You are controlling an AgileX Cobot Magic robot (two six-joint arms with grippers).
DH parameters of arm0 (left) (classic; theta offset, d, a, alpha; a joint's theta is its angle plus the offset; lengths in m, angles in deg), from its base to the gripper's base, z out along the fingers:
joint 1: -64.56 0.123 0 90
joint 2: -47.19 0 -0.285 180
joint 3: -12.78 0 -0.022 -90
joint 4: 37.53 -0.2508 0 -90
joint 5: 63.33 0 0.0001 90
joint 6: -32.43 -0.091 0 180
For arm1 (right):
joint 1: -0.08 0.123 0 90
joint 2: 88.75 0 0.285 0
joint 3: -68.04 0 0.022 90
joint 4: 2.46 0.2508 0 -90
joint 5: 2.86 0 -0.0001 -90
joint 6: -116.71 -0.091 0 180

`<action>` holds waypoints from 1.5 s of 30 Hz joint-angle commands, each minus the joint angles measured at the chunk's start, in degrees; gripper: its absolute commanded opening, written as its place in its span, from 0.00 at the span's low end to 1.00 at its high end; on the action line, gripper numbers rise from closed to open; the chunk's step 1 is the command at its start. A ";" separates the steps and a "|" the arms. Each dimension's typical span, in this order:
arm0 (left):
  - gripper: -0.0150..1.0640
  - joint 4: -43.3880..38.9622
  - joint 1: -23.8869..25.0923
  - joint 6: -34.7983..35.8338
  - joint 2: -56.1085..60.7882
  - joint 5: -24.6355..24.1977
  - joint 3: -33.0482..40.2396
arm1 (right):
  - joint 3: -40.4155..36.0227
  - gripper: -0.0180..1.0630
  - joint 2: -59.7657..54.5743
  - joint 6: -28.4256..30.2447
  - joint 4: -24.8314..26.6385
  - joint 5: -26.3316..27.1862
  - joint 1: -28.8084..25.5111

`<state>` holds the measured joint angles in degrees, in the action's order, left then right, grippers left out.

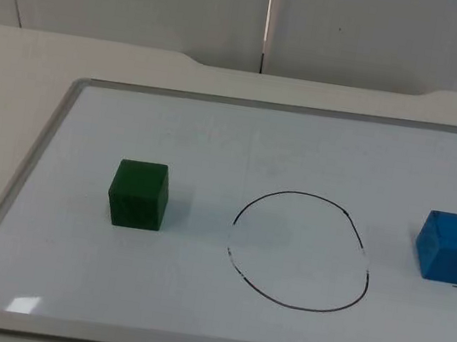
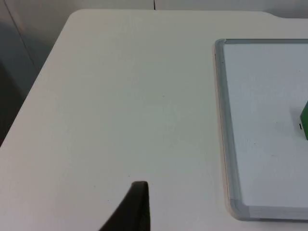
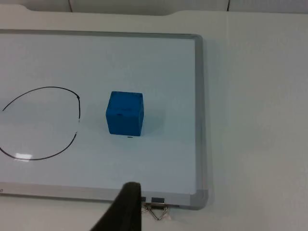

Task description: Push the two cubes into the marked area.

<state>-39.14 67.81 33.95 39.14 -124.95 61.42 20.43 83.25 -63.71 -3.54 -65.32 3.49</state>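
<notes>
Both cubes, green cube point(image 1: 138, 194) and blue cube point(image 1: 453, 248), flank circle point(image 1: 300, 250).

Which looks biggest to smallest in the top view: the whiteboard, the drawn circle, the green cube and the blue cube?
1. whiteboard
2. drawn circle
3. green cube and blue cube: alike, no ranking.

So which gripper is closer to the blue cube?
Right. The right gripper hangs near the whiteboard edge beside the blue cube; the left gripper waits off its far side.
</notes>
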 commanded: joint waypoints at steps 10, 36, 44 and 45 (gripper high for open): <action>0.99 1.62 0.04 -1.53 0.27 0.11 0.22 | -0.01 0.99 0.21 -0.11 0.17 0.67 -0.16; 0.99 1.62 0.04 -1.53 -6.00 0.11 0.22 | -0.01 0.99 0.21 -0.11 0.17 0.67 0.81; 0.78 3.06 0.04 -1.53 -9.95 3.43 -1.37 | -0.01 0.99 0.21 -0.11 0.17 0.67 0.81; 0.74 3.06 0.04 -1.53 -10.15 4.38 -1.37 | -0.01 0.99 0.21 -0.11 0.17 0.67 0.81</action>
<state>-37.11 67.81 32.43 29.89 -122.98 60.64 20.43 83.25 -63.71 -3.54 -65.32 4.17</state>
